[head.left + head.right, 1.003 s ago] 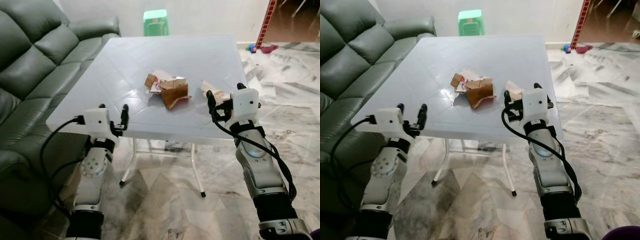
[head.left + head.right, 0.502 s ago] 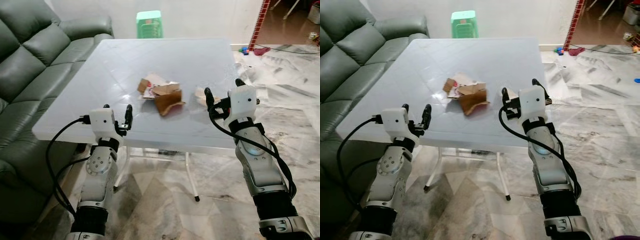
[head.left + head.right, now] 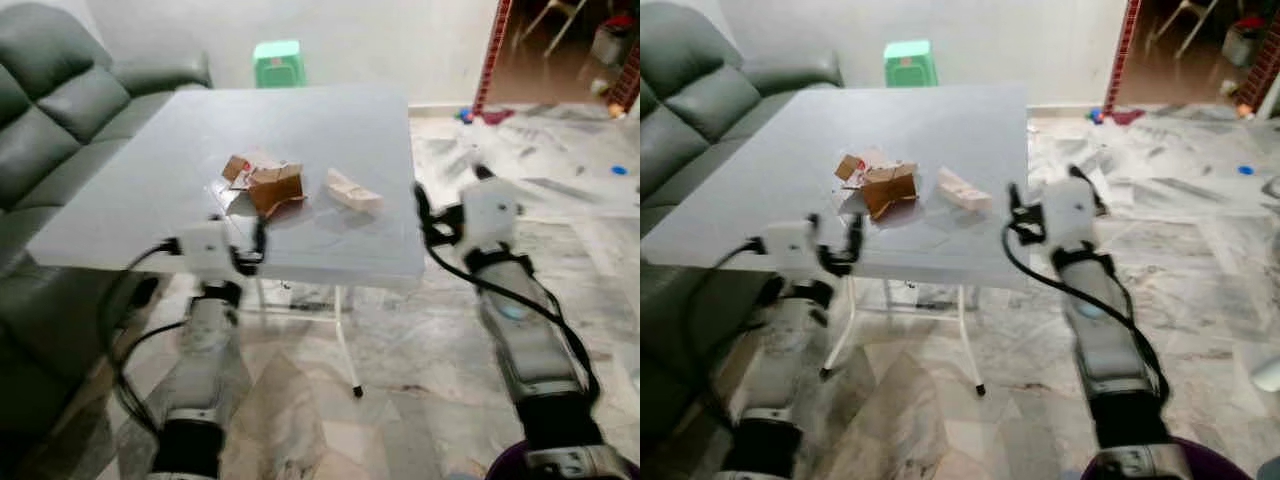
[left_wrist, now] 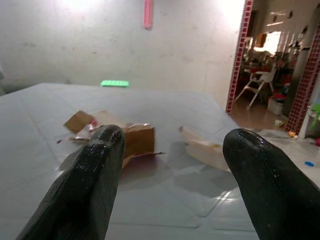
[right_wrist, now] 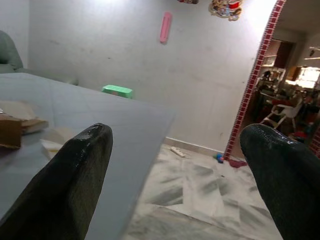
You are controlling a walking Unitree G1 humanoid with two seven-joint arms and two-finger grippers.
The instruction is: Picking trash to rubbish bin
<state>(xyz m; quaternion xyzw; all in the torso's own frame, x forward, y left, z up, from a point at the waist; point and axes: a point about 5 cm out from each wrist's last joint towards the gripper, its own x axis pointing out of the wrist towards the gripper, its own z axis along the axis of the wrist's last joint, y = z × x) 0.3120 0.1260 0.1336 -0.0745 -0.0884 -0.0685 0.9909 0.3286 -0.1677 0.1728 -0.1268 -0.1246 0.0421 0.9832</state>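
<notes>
Pretty much nothing's done yet, I'd say. The torn brown cardboard (image 3: 262,183) and the pale scrap (image 3: 352,193) are both sitting on the white table (image 3: 130,190), untouched. The left gripper (image 3: 238,243) is hovering at the near table edge, jaws apart and empty, cardboard just ahead of them. The right gripper (image 3: 452,213) is hanging off the table's side, jaws wide apart, scrap off to its inner side. All the picking and binning is looking like it's left to do.

Count, head views blurred: one white worktop (image 3: 150,190); two pieces of trash on it, one brown torn cardboard clump (image 3: 262,184) and one pale crumpled wrapper (image 3: 352,193) (apart from each other). One green stool (image 3: 277,62). One grey sofa (image 3: 60,110). Two grippers, left gripper (image 4: 170,165) and right gripper (image 5: 180,165).
</notes>
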